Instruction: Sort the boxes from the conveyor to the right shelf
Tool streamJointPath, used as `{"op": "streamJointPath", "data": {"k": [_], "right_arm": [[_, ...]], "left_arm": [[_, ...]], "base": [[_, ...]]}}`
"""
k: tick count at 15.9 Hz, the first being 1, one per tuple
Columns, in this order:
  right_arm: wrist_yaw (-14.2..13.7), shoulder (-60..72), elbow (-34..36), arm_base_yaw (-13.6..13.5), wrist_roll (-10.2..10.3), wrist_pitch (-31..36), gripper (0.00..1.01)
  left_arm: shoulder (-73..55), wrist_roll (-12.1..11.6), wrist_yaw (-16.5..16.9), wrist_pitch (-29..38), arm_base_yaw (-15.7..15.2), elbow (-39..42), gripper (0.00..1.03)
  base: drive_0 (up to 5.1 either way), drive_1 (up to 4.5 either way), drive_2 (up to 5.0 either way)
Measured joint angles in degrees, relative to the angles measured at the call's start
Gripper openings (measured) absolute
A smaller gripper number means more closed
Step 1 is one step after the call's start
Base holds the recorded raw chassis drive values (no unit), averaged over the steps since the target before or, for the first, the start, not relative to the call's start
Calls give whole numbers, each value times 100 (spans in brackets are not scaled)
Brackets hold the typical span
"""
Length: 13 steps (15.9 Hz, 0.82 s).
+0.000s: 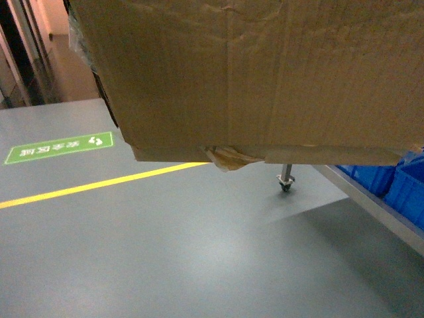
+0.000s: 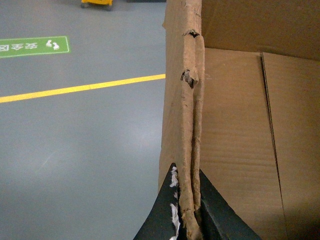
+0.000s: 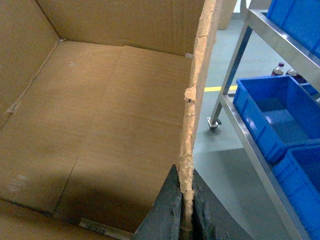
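Note:
A large open cardboard box [image 1: 265,73] fills the top of the head view, held up off the floor; both grippers are hidden behind it there. In the left wrist view my left gripper [image 2: 187,200] is shut on the box's left wall [image 2: 185,125], whose edge is frayed. In the right wrist view my right gripper [image 3: 186,200] is shut on the box's right wall [image 3: 197,100]. The box's inside [image 3: 100,125] looks empty. The right shelf [image 3: 270,45] is a metal rack just right of the box. No conveyor is in view.
Blue bins [image 3: 272,112] sit on the rack's lower level [image 1: 371,199]; its caster leg [image 1: 285,180] stands under the box's edge. The grey floor carries a yellow line [image 1: 99,184] and a green sign [image 1: 59,147]. A yellow object [image 2: 97,3] lies far off.

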<state>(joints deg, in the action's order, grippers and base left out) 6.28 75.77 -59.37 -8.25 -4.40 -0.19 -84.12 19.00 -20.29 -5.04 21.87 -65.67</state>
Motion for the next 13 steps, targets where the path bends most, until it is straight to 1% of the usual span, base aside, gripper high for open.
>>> {"op": "streamJointPath", "data": {"k": [13], "right_arm": [[2, 0, 0, 0, 0, 2, 2]], "left_arm": [[0, 0, -2, 2, 0, 0, 2]], "base": [[-116, -116, -116]]}}
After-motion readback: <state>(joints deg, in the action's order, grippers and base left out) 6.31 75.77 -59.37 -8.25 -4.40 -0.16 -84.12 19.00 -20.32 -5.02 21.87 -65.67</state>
